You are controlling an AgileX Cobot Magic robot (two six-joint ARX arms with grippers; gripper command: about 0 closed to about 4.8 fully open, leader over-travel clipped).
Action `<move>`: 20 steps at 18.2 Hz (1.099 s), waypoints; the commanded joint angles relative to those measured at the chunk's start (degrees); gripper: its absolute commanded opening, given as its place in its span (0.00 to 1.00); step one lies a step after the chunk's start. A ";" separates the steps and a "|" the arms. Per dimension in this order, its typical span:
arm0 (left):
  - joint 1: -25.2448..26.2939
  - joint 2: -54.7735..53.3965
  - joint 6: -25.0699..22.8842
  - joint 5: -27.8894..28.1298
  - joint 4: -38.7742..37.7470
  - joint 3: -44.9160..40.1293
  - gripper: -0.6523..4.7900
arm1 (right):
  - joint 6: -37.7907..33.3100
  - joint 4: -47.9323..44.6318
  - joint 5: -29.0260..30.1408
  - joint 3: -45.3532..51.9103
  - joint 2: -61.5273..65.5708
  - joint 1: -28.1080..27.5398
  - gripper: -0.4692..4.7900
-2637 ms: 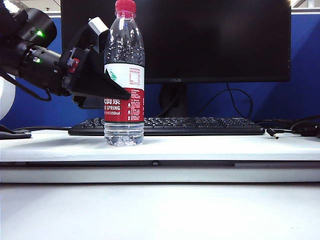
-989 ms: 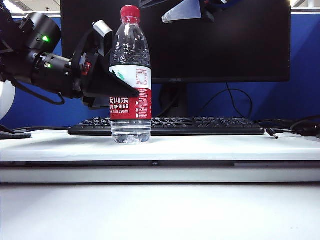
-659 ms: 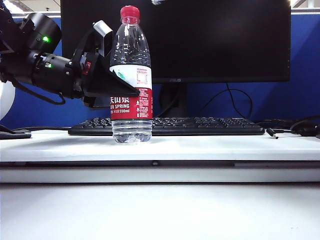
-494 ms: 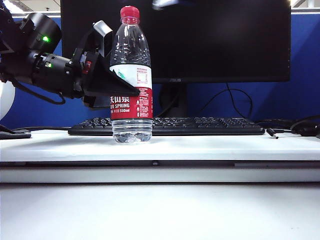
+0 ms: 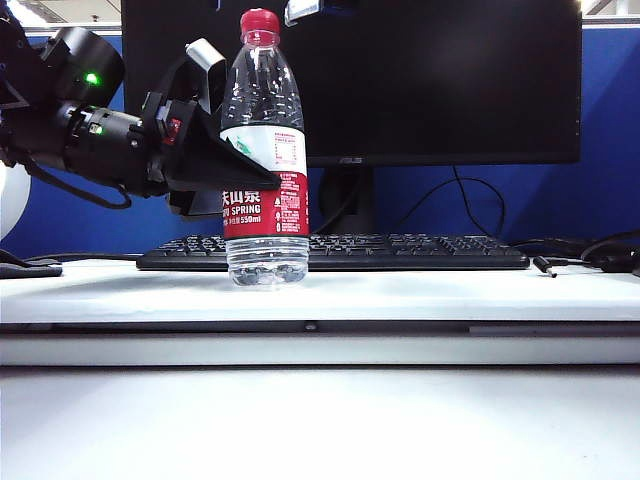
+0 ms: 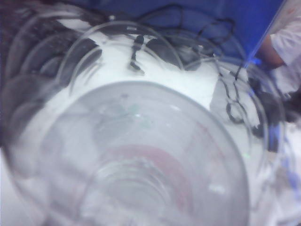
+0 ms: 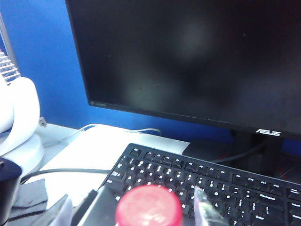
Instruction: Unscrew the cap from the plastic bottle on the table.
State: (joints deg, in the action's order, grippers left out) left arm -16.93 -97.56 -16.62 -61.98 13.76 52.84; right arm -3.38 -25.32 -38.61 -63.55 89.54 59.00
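Bottle [image 5: 265,150] upright, clamped in left claw [image 5: 235,150]; right claw [image 7: 136,207] spread open above cap [image 7: 149,205].

The left claw [image 5: 240,150] is gripping the bottle [image 5: 265,150] at its label, blocking the left side. The right claw [image 5: 305,10] is hovering open above the cap [image 5: 259,22], its fingers [image 7: 204,207] flanking it. The keyboard [image 5: 400,250] and monitor [image 5: 430,80] are crowding the back; the counter [image 5: 450,295] in front is lying open.
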 commanded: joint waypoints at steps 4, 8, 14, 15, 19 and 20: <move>0.00 0.31 0.79 -1.31 1.20 0.20 0.62 | -2.40 0.24 -0.26 -0.22 0.68 -2.12 0.66; 0.00 0.31 0.77 -1.31 0.96 0.20 0.62 | -3.06 0.24 1.51 -0.22 1.36 -2.23 0.66; 0.00 0.31 0.77 -1.31 0.96 0.20 0.62 | -3.06 0.26 2.64 -0.22 1.36 -2.25 0.39; 0.00 0.31 0.77 -1.29 0.96 0.20 0.62 | -3.06 0.26 4.33 -0.22 1.36 -2.25 0.31; 0.00 0.28 0.72 -1.27 0.96 0.20 0.62 | -2.95 2.14 10.38 -0.22 1.31 -2.25 0.16; 0.02 0.28 0.72 -1.27 0.96 0.20 0.62 | -2.56 3.02 11.96 -0.22 1.20 -2.25 0.16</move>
State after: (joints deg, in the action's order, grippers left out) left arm -16.69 -97.56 -15.81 -61.98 13.67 52.84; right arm -5.17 -23.57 -31.57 -63.61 90.96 56.36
